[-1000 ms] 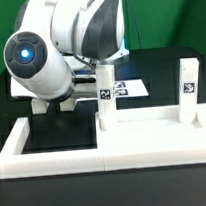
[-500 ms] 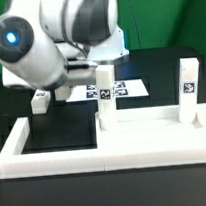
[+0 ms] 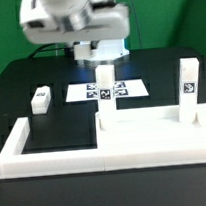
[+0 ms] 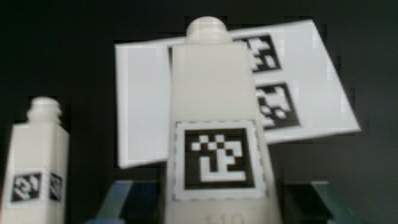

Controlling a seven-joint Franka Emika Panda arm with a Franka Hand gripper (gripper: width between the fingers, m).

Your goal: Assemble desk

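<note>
Swung up and back from the exterior view's left, the arm [image 3: 75,23] now hangs over the leg [image 3: 107,91], which has not shifted.
Its gripper [image 4: 215,197] is clenched on another leg, lifted clear of the table, fingers [image 4: 128,198] tight at either side; the first leg stands at the tabletop's [image 3: 144,138] far corner on the exterior view's left; a second leg [image 3: 188,84] stands at the other far corner; a loose leg [image 3: 39,98] lies near the marker board [image 3: 130,89]; lifting and carrying the held leg seems the step in hand; next calls for raising it and turning it upright.

White leg [image 3: 108,113] with black-and-white tag [image 3: 106,92], white marker board [image 3: 137,87], black table [image 3: 14,83], green backdrop [image 3: 174,15]
</note>
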